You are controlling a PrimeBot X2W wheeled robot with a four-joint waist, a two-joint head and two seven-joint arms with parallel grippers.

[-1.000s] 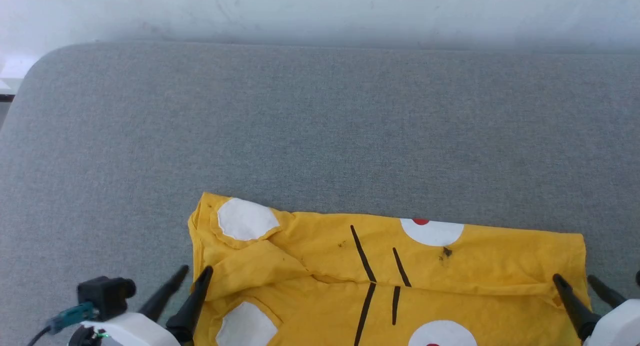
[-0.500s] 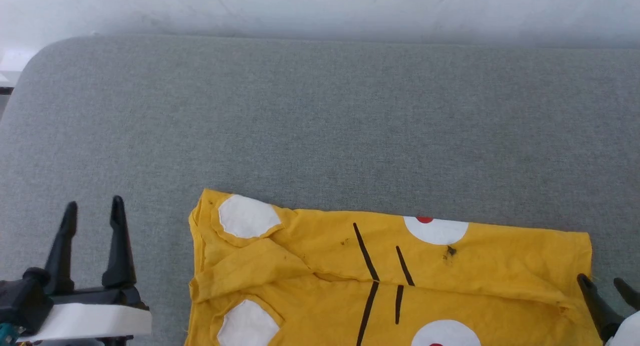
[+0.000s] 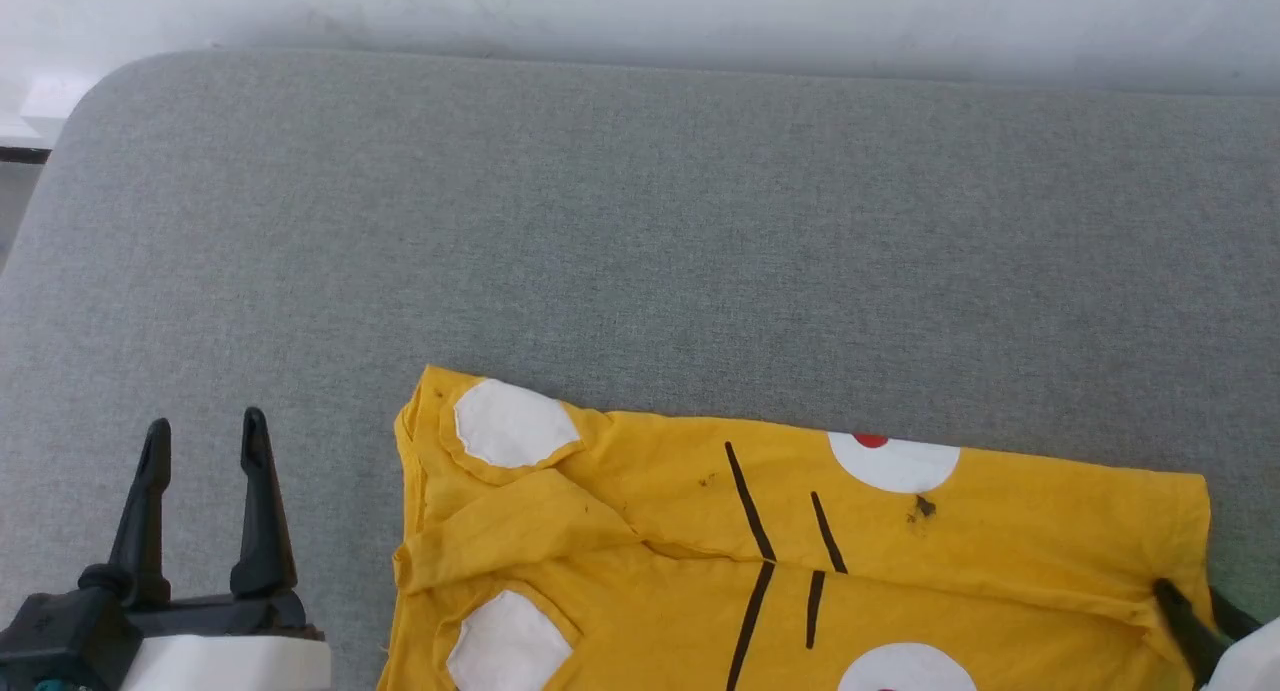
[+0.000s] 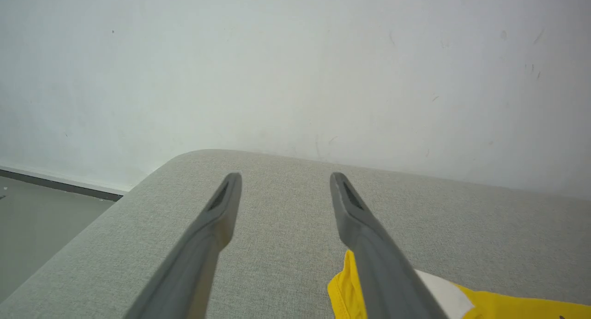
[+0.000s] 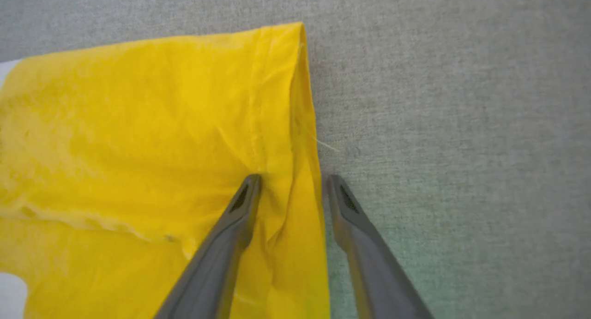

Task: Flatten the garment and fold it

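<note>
Garment (image 3: 700, 531) unmoved (left tool (image 3: 205, 423), spread wide, has pulled aside); right tool (image 5: 294, 178) straddles its edge, parted

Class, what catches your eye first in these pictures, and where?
The bright yellow T-shirt with white patches and black stripes lies low on the grey cushion. The closing right gripper straddles its right edge; the open left gripper stands clear at its left.

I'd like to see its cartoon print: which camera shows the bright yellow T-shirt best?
The head view: most of the bright yellow T-shirt lies on the grey cushion, white patches and black stripes visible. The right wrist view shows its plain edge; the left wrist view, one corner.
</note>
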